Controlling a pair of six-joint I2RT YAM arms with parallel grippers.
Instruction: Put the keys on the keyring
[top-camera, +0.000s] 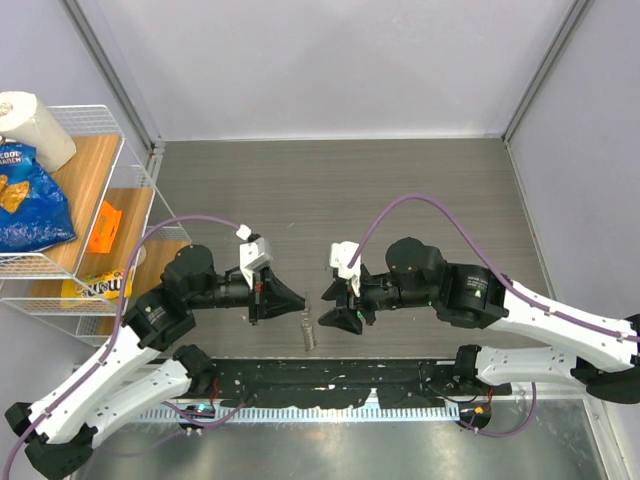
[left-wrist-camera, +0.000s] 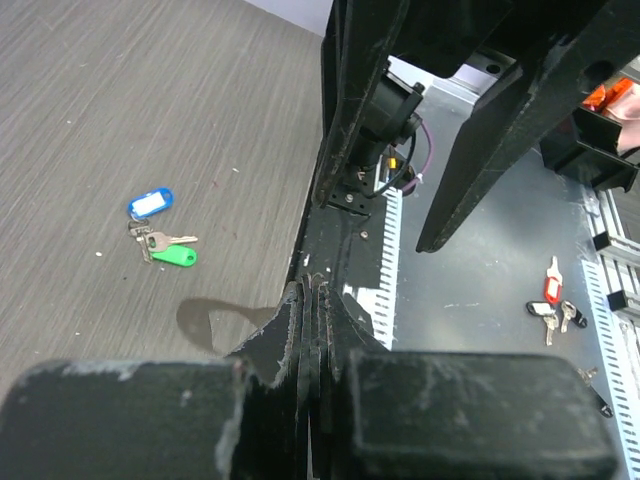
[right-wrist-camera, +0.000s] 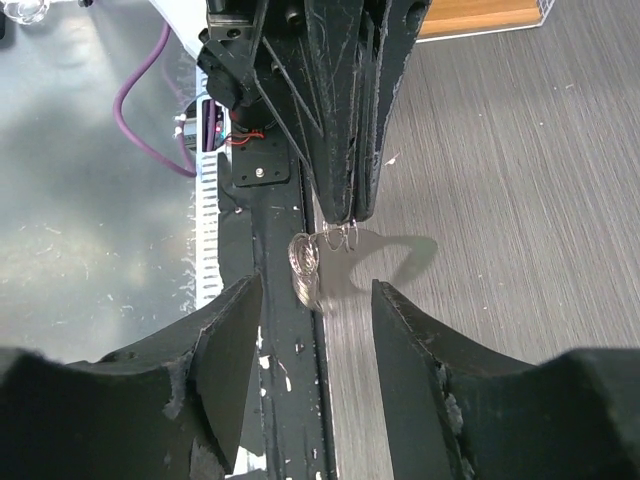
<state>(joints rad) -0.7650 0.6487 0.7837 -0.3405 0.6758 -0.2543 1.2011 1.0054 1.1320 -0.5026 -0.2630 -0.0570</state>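
Threading hadn't started, by my read. Your left gripper had its jaws clamped on the keyring, dangling it at the near edge of the bench. Your right gripper faced it nose to nose, jaws apart, empty. The keys lay off on the bench, well apart; you'd need to close your right gripper next.
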